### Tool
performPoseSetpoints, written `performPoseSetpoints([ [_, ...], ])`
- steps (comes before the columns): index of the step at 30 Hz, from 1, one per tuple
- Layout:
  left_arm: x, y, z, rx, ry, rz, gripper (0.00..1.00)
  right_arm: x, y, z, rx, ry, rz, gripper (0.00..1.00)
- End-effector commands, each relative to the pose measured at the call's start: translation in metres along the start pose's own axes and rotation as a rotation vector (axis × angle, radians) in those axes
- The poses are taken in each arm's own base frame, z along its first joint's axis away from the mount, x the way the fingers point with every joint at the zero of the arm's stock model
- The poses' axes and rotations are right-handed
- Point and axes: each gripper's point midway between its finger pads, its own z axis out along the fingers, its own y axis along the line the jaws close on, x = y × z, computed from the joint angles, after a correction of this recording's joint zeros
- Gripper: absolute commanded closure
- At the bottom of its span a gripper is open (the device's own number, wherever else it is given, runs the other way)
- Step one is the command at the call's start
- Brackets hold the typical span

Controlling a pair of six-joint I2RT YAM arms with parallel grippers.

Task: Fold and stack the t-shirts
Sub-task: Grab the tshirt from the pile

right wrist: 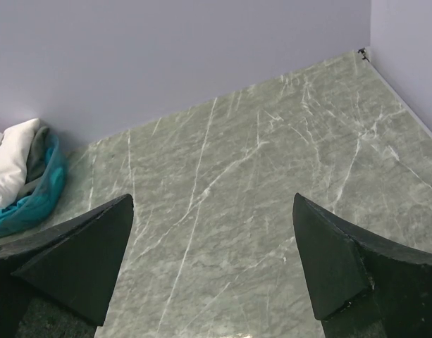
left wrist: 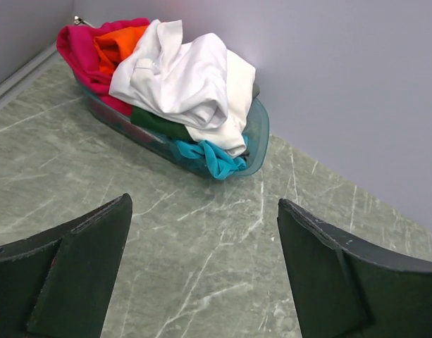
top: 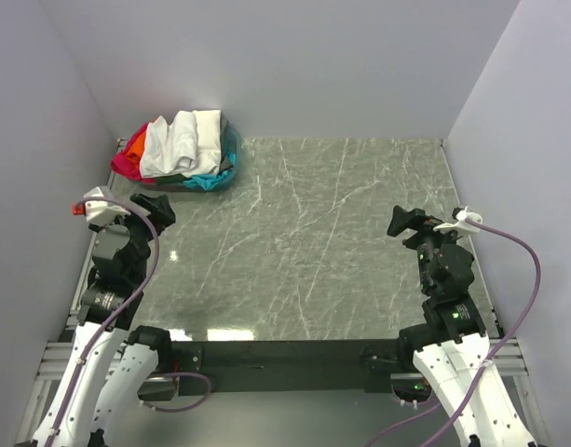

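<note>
- T-shirts [top: 178, 149] are heaped in a teal translucent basket [left wrist: 260, 134] at the upper left of the top view, against the back wall [top: 313, 65].
- A white t-shirt [left wrist: 180, 70] is draped over the top of the heap.
- The left gripper [top: 153, 207] is held with jaws spread and empty, near the basket and just below it in the frame.
- The right gripper [top: 408, 223] is likewise released, well apart at the right, over the marble table [top: 313, 242].

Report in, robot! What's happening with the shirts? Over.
Left gripper open, empty. Right gripper open, empty. T-shirts piled in the bin, far left corner, none folded yet. Nothing in the way, over.
</note>
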Motion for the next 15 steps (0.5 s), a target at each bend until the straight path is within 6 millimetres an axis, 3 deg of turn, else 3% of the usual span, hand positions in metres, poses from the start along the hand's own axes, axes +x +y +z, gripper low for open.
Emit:
performPoseSetpoints([
  [1, -0.006, -0.001, 0.004, -0.019, -0.017, 0.007, 0.10, -0.004, -0.001, -0.001, 0.004, -0.023, 0.000, 0.00],
  [10, 0.003, -0.012, 0.025, 0.004, 0.028, 0.084, 0.02, -0.002, 0.001, -0.001, -0.006, -0.012, -0.003, 0.00],
  [12, 0.011, -0.016, 0.044, -0.013, 0.067, 0.129, 0.02, -0.001, 0.001, -0.001, -0.010, -0.004, -0.003, 0.00],
  [13, -0.001, -0.025, 0.051, -0.007, 0.053, 0.133, 0.02, 0.000, 0.001, -0.001, -0.009, 0.000, -0.003, 0.00],
  [15, -0.003, -0.037, 0.076, -0.027, 0.077, 0.178, 0.02, 0.004, 0.000, 0.000, 0.001, 0.012, -0.001, 0.00],
])
